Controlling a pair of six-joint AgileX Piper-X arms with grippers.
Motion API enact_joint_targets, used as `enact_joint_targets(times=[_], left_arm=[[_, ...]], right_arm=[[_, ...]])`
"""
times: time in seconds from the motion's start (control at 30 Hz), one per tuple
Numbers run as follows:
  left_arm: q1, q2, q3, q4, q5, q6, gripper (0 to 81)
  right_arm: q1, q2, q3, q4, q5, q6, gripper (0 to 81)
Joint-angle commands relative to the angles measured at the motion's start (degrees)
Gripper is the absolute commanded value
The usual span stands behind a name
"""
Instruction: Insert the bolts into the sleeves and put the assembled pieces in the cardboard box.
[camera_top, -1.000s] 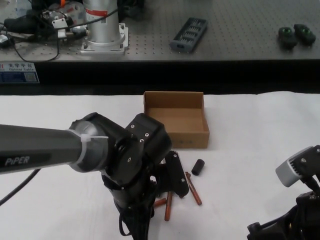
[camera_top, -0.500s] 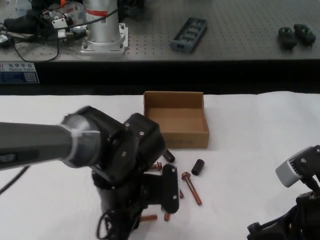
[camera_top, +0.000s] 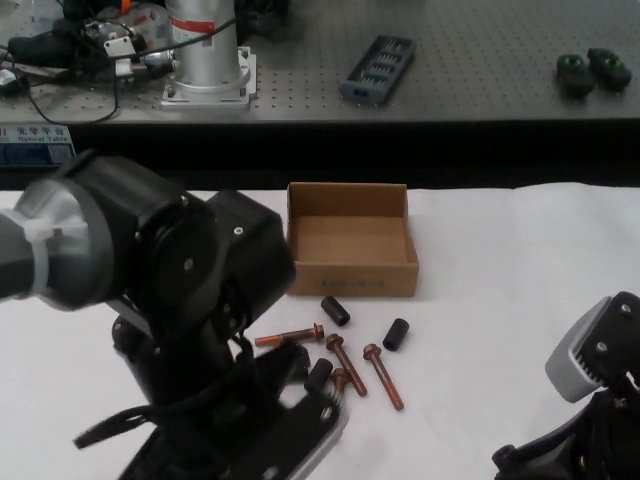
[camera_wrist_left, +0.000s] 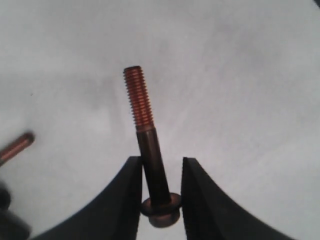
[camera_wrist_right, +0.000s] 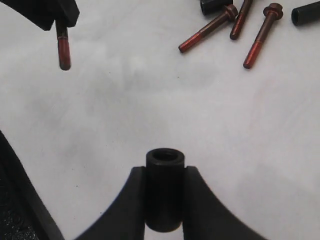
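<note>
While your left gripper (camera_wrist_left: 161, 164) pinches a copper-coloured bolt (camera_wrist_left: 146, 120) just above its head, threaded end pointing out over the white cloth (camera_wrist_left: 250, 75), your right gripper (camera_wrist_right: 165, 172) clamps a black sleeve (camera_wrist_right: 165, 195), open bore facing outward. You have more bolts (camera_top: 385, 378) and loose sleeves (camera_top: 397, 333) lying on the cloth near the front of the cardboard box (camera_top: 352, 278).

Soft overhead light left the white cloth (camera_top: 520, 250) bright, shadows faint beneath the bolts (camera_top: 383, 375), and the near arm (camera_top: 150, 290) blurred at lower left.
</note>
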Motion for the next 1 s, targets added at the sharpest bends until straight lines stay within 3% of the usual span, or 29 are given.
enact_joint_targets(times=[0.0,0.23,0.63,0.97], left_arm=[[0.29,-0.33,1.02,0.7,-0.34,15.02,0.6],[1.75,2.49,5.96,-6.23,-0.34,26.42,0.6],[5.59,4.75,9.97,-14.58,0.91,37.01,0.6],[6.02,6.07,9.97,-18.25,1.94,38.11,0.6]], right_arm=[[0.08,-0.45,-0.07,-1.68,-0.9,-1.66,1.5],[0.08,-0.45,-0.07,-3.7,-0.9,-1.66,1.5],[0.08,-0.45,-0.07,-6.08,-0.9,-1.66,1.5],[0.08,-0.45,-0.07,-6.08,-0.9,-1.66,1.5]])
